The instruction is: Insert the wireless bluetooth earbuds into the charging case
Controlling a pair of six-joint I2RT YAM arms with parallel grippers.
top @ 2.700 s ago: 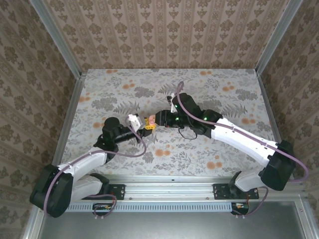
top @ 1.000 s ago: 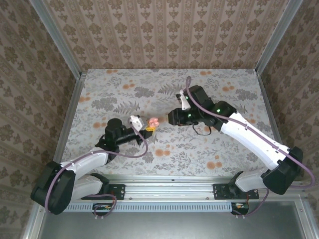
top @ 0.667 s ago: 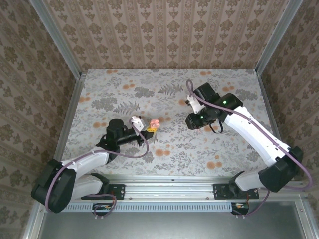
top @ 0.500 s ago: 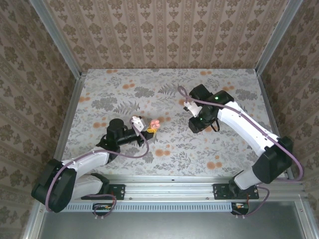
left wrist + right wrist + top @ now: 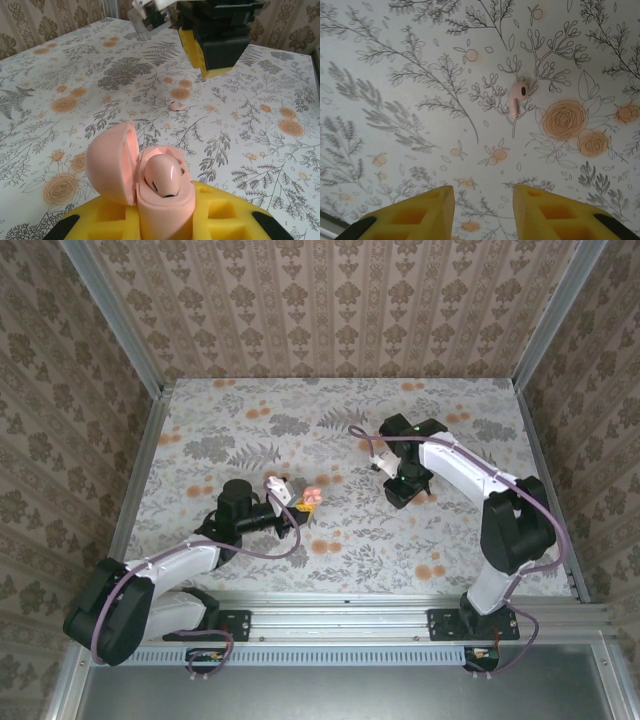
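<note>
The pink charging case [image 5: 162, 210] stands upright between the yellow pads of my left gripper [image 5: 160, 222], which is shut on it. Its lid [image 5: 111, 167] is swung open to the left, and one pink earbud [image 5: 162, 179] sits in a socket. In the top view the case [image 5: 312, 498] is at the table's middle, just ahead of the left gripper [image 5: 292, 504]. A second pink earbud [image 5: 518, 95] lies loose on the floral table. My right gripper [image 5: 483, 210] hangs above it, pointing down, open and holding nothing. From the left wrist, that earbud [image 5: 176, 106] lies beyond the case, under the right gripper [image 5: 218, 70].
The floral tabletop [image 5: 250, 430] is walled by patterned panels behind and at both sides, with metal rails [image 5: 140, 490] along its edges. The right arm [image 5: 450, 460] arcs over the right half. A purple cable [image 5: 285, 540] loops beside the left wrist.
My right arm has pulled away from the case, swung right and turned its gripper down over the table, jaws narrowing slightly. The left gripper with the case has barely shifted.
</note>
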